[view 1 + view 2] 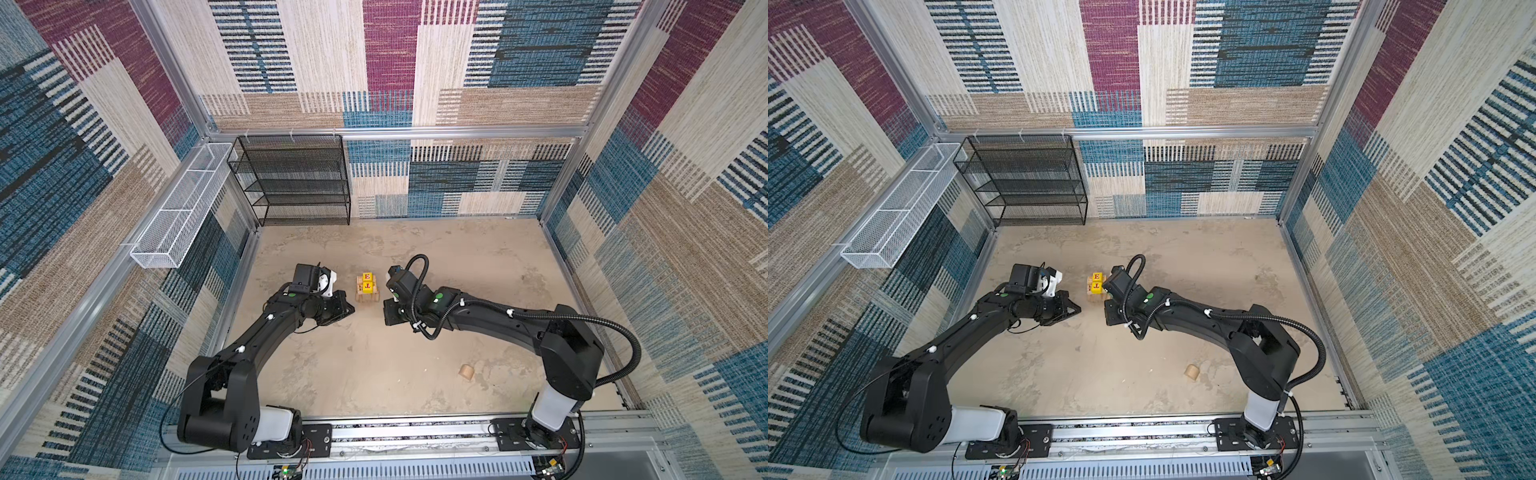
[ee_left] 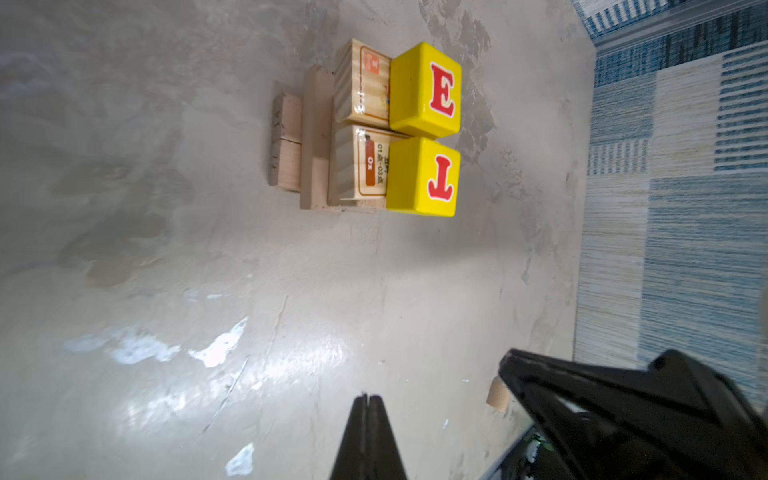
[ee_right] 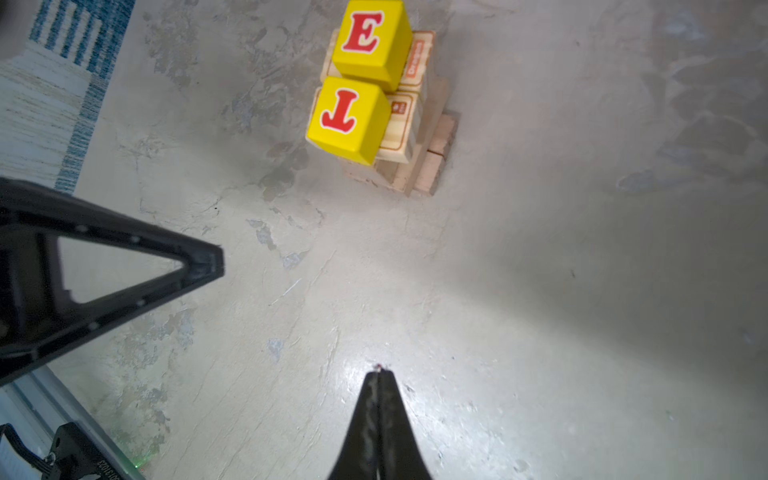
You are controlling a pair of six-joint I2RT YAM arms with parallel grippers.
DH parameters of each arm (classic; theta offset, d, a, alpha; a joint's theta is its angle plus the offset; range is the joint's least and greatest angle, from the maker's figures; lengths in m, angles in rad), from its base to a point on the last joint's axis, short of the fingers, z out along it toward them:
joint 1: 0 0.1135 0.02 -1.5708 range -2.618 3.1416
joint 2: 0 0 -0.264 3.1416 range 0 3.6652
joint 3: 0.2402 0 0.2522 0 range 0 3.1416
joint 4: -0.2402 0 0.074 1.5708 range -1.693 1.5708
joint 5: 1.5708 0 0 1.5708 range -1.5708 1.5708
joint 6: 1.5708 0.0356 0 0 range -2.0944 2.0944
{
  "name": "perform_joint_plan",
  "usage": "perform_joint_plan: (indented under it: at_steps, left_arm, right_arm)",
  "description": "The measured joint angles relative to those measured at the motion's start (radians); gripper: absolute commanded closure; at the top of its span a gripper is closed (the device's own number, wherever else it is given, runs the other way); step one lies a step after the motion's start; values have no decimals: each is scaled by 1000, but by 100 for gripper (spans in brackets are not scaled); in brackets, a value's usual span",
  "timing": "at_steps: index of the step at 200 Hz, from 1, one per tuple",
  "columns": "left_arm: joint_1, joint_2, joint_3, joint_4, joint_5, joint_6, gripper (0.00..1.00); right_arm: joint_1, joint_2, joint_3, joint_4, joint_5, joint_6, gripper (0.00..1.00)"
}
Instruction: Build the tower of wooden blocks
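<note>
Top views both show the tower of tan wood blocks (image 1: pixel 366 289) standing just above the middle of the mottled beige tabletop (image 1: pixel 374 374), with two yellow lettered cubes (image 1: pixel 367 281) side by side on top. The one loose part, a short rounded tan wood piece (image 1: pixel 466 372), lies alone toward the lower right of the frame, well apart from the tower and close to the right arm's base. The coming move probably turns on that gap. The piece lies away from the tower, behind the right gripper (image 1: pixel 390 318), so that arm looks much the nearer and would have to swing back toward the lower right. The left gripper (image 1: pixel 350 309) sits on the far side of the tower from it. Both grippers flank the tower, near it without touching, and each wrist view shows its own fingers pressed together on nothing. The piece is too small here to judge its long axis. The left wrist view adds the tower's layers: plain oblongs at the base, a long slat, two printed tan cubes, then the yellow pair. At its lower right it catches only a sliver of the rounded piece beside the right gripper's finger. The right wrist view shows the tower at the upper middle of its frame but not the loose piece.
</note>
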Motion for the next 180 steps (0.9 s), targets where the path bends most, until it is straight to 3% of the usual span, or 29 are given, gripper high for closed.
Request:
perform_joint_plan:
  at_steps: [77, 180]
  left_arm:
    - [16, 117, 32, 142, 48, -76, 100]
    - [29, 194, 39, 219, 47, -118, 100]
  right_arm:
    - [-2, 73, -8, 159, -71, -11, 100]
    - [-13, 132, 37, 188, -103, 1, 99]
